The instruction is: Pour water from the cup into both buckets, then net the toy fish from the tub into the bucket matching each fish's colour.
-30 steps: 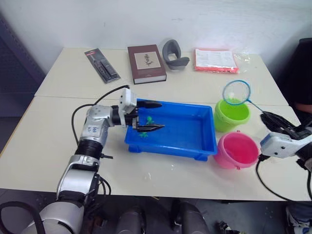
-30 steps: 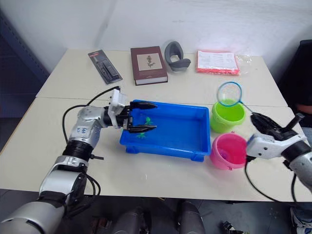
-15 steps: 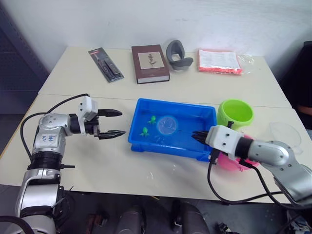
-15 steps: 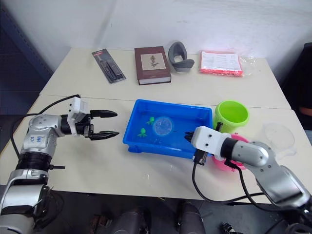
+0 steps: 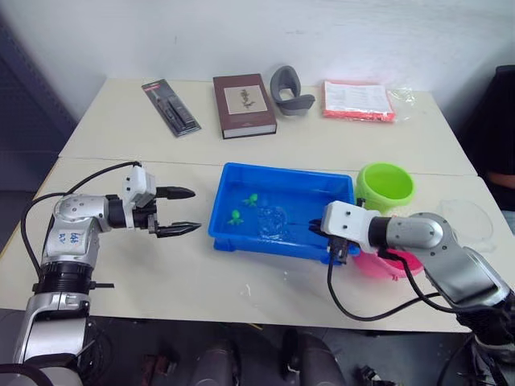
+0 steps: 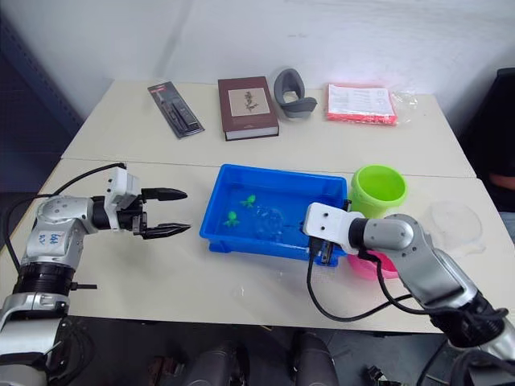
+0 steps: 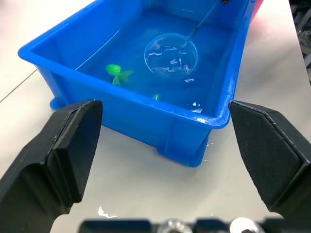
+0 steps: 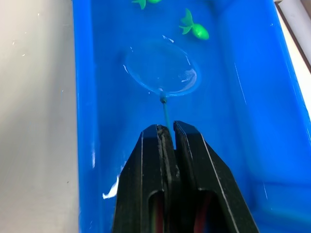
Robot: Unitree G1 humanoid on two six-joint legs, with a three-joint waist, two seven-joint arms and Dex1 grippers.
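The blue tub (image 5: 286, 171) holds water and two green toy fish (image 5: 252, 199) (image 5: 235, 215). The net's hoop (image 5: 272, 222) lies under the water near the tub's front wall, just right of the fish. My right gripper (image 8: 165, 129) is shut on the net's thin handle above the tub's right end. My left gripper (image 5: 195, 211) hangs open over the table left of the tub, holding nothing. The lime green bucket (image 5: 385, 186) stands right of the tub. The pink bucket (image 5: 388, 262) sits in front of it, partly hidden by my right arm. The clear cup (image 5: 467, 222) stands at the far right.
Along the table's far side lie a black packet (image 5: 169, 106), a brown book (image 5: 243, 104), a grey curved holder (image 5: 288, 90) and a red packet (image 5: 356, 100). Cables loop beside both arms over the table.
My right arm brought the net from above the green bucket down into the tub's water, then drew the hoop nearer the front wall. My left gripper left the tub and moved left.
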